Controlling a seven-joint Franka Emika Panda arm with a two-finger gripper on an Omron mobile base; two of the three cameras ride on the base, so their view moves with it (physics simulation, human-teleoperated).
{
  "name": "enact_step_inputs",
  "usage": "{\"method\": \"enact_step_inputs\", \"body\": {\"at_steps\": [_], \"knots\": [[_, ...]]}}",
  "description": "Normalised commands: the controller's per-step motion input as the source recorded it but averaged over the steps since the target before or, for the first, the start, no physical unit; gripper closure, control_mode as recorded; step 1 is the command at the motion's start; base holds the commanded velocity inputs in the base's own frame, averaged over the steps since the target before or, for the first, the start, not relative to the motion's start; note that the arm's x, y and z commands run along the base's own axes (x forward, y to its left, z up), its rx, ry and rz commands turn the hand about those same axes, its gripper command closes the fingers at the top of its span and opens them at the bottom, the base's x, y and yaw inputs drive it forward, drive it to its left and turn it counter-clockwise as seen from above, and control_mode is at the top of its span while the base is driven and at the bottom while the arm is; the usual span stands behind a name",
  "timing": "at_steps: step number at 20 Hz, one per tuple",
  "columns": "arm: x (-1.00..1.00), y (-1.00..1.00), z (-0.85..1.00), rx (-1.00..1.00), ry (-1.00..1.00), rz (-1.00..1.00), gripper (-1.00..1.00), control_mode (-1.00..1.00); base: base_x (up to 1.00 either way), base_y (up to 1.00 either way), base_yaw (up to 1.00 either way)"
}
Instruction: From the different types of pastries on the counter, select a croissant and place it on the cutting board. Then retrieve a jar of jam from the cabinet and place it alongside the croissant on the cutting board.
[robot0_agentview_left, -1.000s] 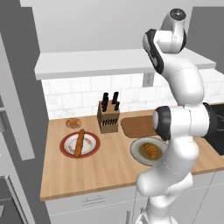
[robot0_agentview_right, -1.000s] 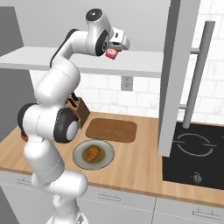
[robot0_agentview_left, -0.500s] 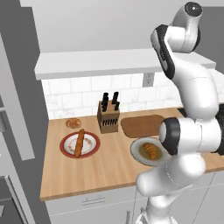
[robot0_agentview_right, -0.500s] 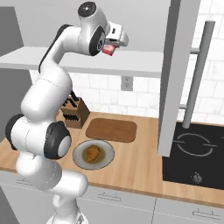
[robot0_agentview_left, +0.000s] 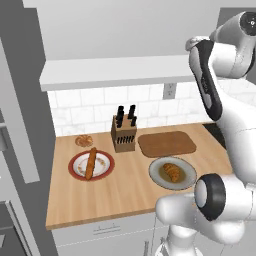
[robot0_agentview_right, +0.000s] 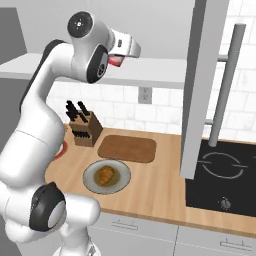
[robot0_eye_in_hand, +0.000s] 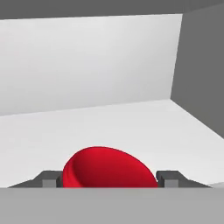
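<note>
While the arm reaches up to the pale, flat-surfaced cabinet (robot0_agentview_right: 165, 70), the gripper (robot0_eye_in_hand: 108, 180) has its two dark fingertips standing on either side of the smooth, rounded red jar of jam (robot0_eye_in_hand: 108, 168), seemingly clasping it over the plain white shelf. Down on the plank-grained tan counter (robot0_agentview_left: 120, 192), the ridged, golden-brown crescent croissant (robot0_agentview_left: 172, 172) lies on a round grey plate (robot0_agentview_left: 156, 175) just in front of the bare reddish-brown cutting board (robot0_agentview_left: 166, 143) with rounded corners. Left of it stand a boxy wooden knife block (robot0_agentview_left: 124, 135), a long thin baguette (robot0_agentview_left: 90, 163) on a red-rimmed plate (robot0_agentview_left: 104, 167), and a small round bun (robot0_agentview_left: 83, 141).
</note>
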Motion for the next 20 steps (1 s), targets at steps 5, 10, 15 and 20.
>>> {"method": "enact_step_inputs", "body": {"at_steps": [5, 10, 15, 20], "knots": [[-1.0, 0.24, -0.19, -0.05, -0.06, 0.0, 1.0, -1.0, 0.0, 0.0, 0.0], [-1.0, 0.3, -0.01, -0.05, -0.1, 0.0, 1.0, -1.0, 0.0, 0.0, 0.0], [-1.0, 0.19, 0.0, -0.03, -0.15, -0.02, 1.0, -1.0, 0.0, 0.0, 0.0], [-1.0, 0.17, -0.05, -0.02, -0.11, -0.11, 1.0, -1.0, 0.0, 0.0, 0.0]]}}
